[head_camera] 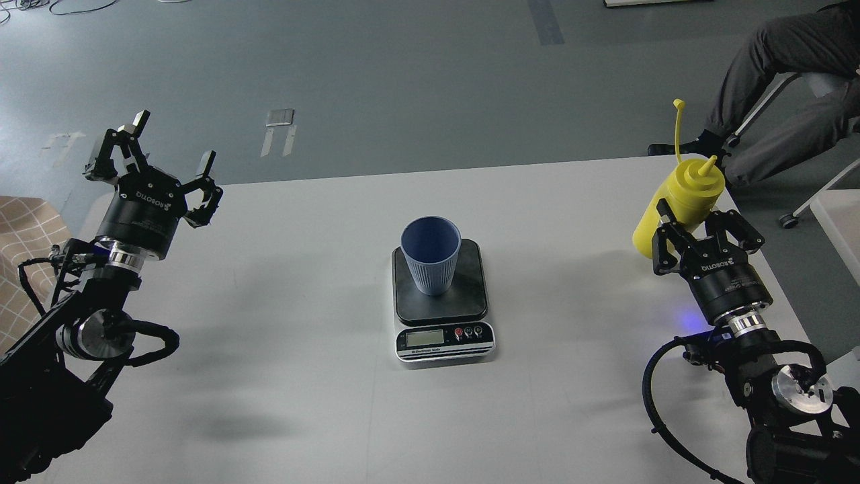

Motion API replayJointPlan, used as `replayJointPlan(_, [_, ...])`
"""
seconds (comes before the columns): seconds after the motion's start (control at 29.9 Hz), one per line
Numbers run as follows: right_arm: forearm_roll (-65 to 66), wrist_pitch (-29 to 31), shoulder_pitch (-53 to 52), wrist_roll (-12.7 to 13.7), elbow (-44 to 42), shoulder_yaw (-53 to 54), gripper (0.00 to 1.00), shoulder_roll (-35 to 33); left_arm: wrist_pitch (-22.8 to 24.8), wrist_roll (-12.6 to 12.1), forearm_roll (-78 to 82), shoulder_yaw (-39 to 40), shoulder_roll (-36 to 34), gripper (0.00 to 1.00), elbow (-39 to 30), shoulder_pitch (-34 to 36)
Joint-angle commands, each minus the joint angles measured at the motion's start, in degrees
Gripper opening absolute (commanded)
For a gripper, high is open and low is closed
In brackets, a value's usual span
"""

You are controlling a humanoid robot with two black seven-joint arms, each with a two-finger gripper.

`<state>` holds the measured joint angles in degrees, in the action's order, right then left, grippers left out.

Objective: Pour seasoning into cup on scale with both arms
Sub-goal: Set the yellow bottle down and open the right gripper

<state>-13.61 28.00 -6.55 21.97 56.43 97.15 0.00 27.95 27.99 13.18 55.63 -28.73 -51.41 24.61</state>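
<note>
The light blue ribbed cup (431, 262) stands upright on the dark platform of the scale (470, 296) at the table's middle. The scale's silver panel and LCD face me. The yellow seasoning bottle (682, 198) is upright near the table's far right edge, nozzle up, with its tethered cap sticking up above it. My right gripper (702, 235) is shut on the bottle's lower body, well to the right of the cup. My left gripper (171, 142) is open and empty, raised over the table's far left corner, well left of the cup.
A seated person's legs (779, 47) and a chair are beyond the table's far right corner. A white bin's edge (840, 222) lies at the right. A beige checked surface (27, 232) sits at the left. The white table (302, 282) surrounds the scale.
</note>
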Motion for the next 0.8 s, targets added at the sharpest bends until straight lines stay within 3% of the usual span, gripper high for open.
replayJointPlan(0.0, [-0.01, 0.0, 1.36, -0.08, 0.08, -0.03, 0.0, 0.0, 0.05, 0.01, 0.0, 0.0, 0.07, 0.98, 0.0, 0.0])
replayJointPlan(0.77, [-0.01, 0.0, 1.8, 0.01, -0.27, -0.47, 0.0, 0.0, 0.05, 0.01, 0.0, -0.09, 0.16, 0.98, 0.08, -0.09])
